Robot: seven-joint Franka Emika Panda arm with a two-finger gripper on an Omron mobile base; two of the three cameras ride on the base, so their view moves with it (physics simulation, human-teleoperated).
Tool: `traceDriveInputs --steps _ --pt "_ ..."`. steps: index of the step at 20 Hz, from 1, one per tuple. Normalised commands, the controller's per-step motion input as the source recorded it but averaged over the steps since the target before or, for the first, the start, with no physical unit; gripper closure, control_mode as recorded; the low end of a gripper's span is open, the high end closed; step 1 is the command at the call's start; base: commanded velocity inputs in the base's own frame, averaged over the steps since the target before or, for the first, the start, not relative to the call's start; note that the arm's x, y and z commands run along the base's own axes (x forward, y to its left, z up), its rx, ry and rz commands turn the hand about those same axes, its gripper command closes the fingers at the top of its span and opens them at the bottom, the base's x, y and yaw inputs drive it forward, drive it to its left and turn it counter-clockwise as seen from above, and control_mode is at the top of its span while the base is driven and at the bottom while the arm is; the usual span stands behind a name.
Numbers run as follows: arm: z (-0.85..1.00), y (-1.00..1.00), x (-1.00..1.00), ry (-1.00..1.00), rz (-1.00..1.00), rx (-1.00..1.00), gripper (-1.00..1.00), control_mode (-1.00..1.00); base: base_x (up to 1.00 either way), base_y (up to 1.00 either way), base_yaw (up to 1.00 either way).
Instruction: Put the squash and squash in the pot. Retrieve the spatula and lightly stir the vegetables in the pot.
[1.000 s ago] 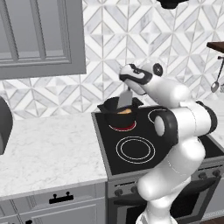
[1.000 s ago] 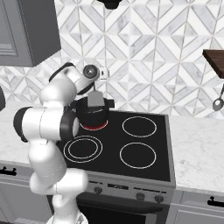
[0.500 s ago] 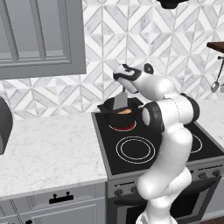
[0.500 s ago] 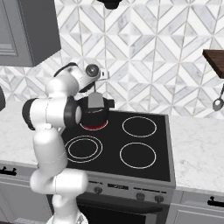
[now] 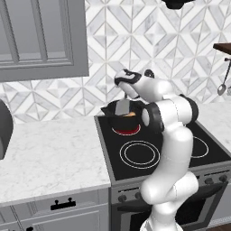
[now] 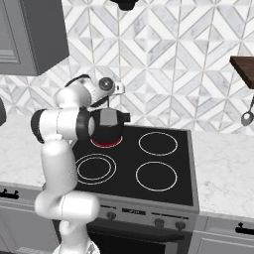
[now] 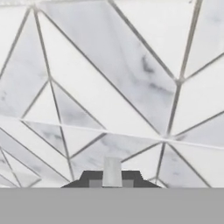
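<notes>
The black pot (image 5: 120, 121) (image 6: 107, 132) sits on the glowing red back-left burner. A bit of orange squash (image 5: 131, 114) peeks over its rim in the left base view; I cannot tell how many pieces lie inside. The grey spatula (image 5: 122, 107) (image 6: 106, 118) hangs blade down at the pot's mouth. My gripper (image 5: 127, 93) (image 6: 108, 97), just above the pot, is shut on its thin handle. In the hand view the spatula handle (image 7: 112, 170) stands between the dark fingertips (image 7: 92, 177), with wall tiles behind.
The black stove top (image 5: 180, 155) (image 6: 186, 163) has three unlit burner rings. A steel spoon (image 5: 222, 88) (image 6: 246, 118) hangs under a wooden shelf (image 6: 243, 67) at the right. White counter (image 5: 49, 153) lies left of the stove, with a dark appliance (image 5: 2, 131) at its edge.
My elbow has swung in toward the stove's left side. The hand has stayed over the pot with the spatula still in its grip, shifting only slightly.
</notes>
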Motion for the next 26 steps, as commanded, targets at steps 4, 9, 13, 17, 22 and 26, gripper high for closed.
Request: traceDriveInputs --steps 4,9,13,17,22,26 --pt "-0.37 0.03 0.13 0.0 -0.16 -0.1 1.0 -1.0 0.0 0.0 0.0" --pt "-0.21 0.21 0.02 -0.02 -0.15 -0.1 1.0 -1.0 0.0 0.0 0.0" --pt "0.47 0.31 -0.48 -0.18 -0.07 -0.07 1.0 -1.0 0.0 0.0 0.0" --pt "0.78 0.05 -0.09 -0.08 -0.09 -0.06 1.0 -1.0 0.0 0.0 0.0" --pt "0.16 0.04 0.0 0.09 -0.04 -0.01 1.0 -1.0 0.0 0.0 0.0" --pt "0.06 0.3 -0.02 0.26 -0.03 0.0 1.0 -1.0 0.0 0.0 0.0"
